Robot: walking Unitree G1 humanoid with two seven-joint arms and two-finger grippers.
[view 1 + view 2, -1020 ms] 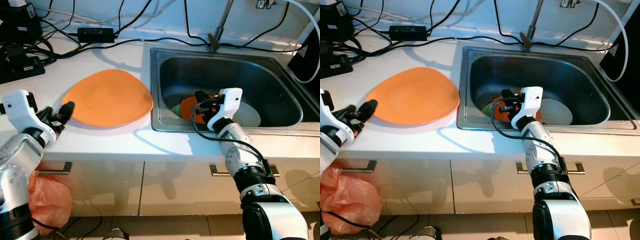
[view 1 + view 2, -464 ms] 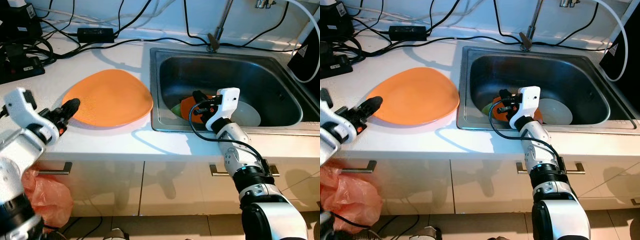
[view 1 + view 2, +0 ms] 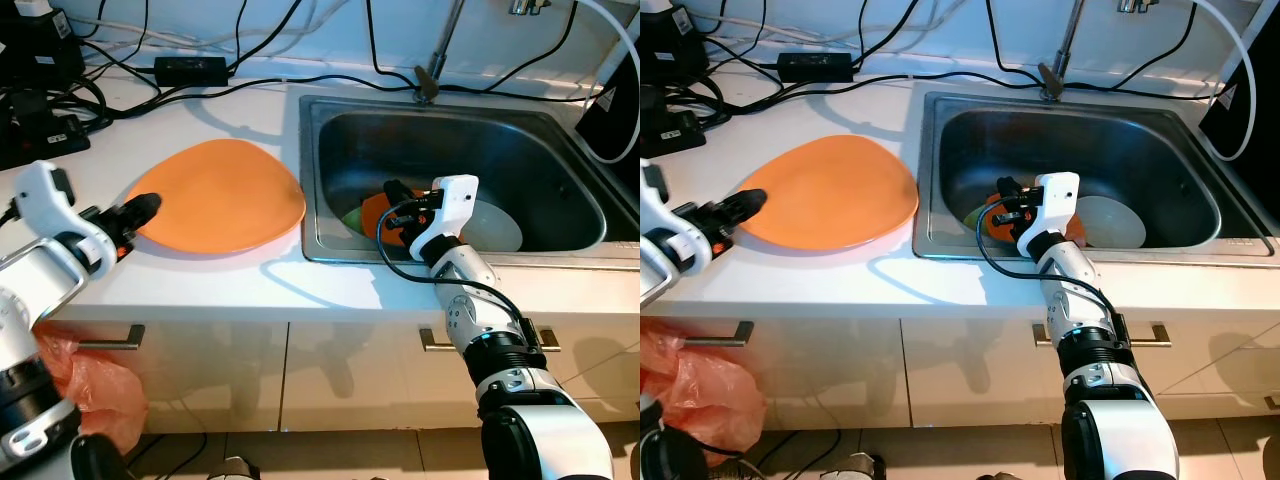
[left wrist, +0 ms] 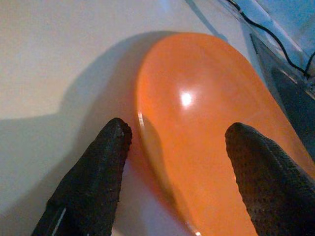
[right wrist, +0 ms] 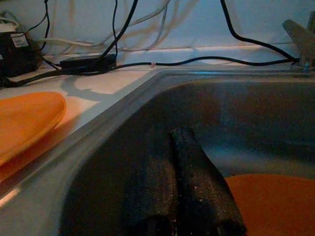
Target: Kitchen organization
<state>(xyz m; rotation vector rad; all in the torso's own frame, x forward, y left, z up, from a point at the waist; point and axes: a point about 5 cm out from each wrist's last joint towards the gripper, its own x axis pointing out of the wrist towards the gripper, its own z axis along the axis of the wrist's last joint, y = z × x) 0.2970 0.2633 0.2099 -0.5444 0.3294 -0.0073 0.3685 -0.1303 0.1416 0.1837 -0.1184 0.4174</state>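
Left gripper (image 3: 143, 207) sits at the near-left rim of the orange plate (image 3: 220, 195), fingers (image 4: 93, 182) spread apart, one over the bare white countertop (image 3: 200, 275), the other over the plate's surface; nothing grasped. The plate lies flat on the counter, its right edge just short of the sink (image 3: 330, 250) rim, with open counter in front of it and behind.

Right gripper (image 3: 393, 193) hangs inside the steel sink, fingers pressed together, holding nothing, just above a smaller orange dish (image 3: 378, 212). A green item (image 3: 352, 216) and a grey-white plate (image 3: 497, 228) lie beside it in the basin.

Black cables (image 3: 250, 75) and a power brick (image 3: 190, 68) run along the back wall; faucet base (image 3: 427, 85) behind the sink. A label on the black box (image 5: 17, 42) is too small to read. Orange plastic bag (image 3: 95, 395) hangs below by the white cabinet fronts (image 3: 330, 370).
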